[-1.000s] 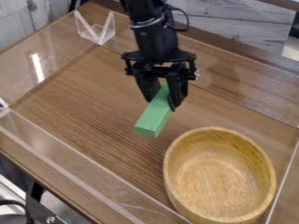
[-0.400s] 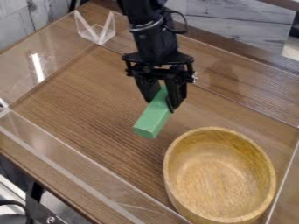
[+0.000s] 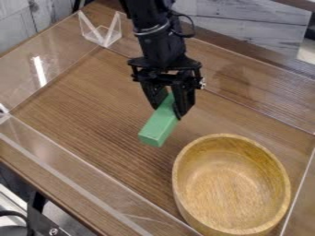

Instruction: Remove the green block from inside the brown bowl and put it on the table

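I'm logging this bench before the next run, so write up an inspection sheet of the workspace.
Surface: brown wood-grain table, clear edging along the near-left side
Job's things: green block out of the bowl, at the tool; whether it touches the table cannot be told; brown bowl at lower right, nothing seen inside
Clutter: clear V-shaped piece on the far-left part of the table
Tool: black tool shut on the green block
Cables: dark cable at the lower-left corner, off the table
Surroundings: grey wood-look panel behind the table

The hand (image 3: 172, 103) hides the upper end of the green block (image 3: 160, 125)
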Robot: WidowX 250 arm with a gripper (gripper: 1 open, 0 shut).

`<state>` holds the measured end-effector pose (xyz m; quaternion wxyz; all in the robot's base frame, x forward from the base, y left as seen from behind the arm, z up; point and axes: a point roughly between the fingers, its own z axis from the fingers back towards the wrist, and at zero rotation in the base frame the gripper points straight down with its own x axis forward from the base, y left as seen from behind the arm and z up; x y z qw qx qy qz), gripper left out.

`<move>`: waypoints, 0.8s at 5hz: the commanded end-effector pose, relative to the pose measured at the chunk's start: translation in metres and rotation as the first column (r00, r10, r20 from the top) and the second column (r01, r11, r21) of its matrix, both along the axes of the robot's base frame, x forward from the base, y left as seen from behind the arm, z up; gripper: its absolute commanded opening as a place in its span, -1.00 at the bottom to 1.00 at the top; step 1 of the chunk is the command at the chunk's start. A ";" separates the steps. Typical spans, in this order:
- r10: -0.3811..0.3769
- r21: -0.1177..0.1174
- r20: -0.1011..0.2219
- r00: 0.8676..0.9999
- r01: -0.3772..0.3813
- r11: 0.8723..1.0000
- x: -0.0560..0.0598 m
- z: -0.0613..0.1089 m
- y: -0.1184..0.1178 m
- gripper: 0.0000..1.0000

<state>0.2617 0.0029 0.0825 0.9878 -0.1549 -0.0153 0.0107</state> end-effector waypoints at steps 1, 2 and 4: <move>-0.002 0.002 0.038 0.999 0.002 1.000 0.005 0.007 0.004 -1.00; -0.006 0.000 0.043 0.999 0.006 1.000 0.006 0.005 0.006 -1.00; -0.014 -0.002 0.051 0.999 0.014 1.000 0.007 0.003 0.009 -1.00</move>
